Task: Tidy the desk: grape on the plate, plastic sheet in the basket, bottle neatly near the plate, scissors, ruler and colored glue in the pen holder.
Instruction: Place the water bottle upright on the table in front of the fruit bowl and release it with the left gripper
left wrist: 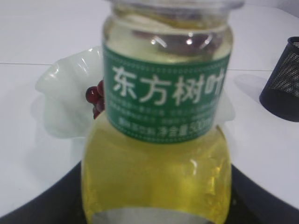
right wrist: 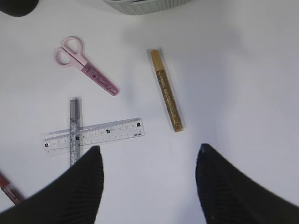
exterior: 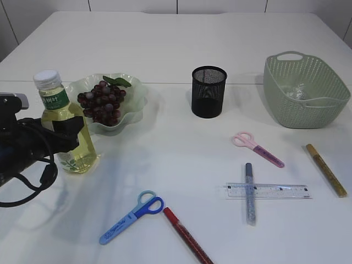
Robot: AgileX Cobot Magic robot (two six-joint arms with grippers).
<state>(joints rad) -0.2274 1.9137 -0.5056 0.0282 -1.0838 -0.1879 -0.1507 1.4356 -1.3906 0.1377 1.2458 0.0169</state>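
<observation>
Exterior view: left pincer (exterior: 74,129) grasps the bottle (exterior: 65,126) at frame left; right pincer (right wrist: 147,175) is released above the bench (right wrist: 243,93).

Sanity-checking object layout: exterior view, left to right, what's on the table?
Bottle held in the left gripper → plate of grapes → blue scissors → red glue pen → pen holder → pink scissors → basket. Ruler, silver pen and gold pen left out: their spans overlap.
</observation>
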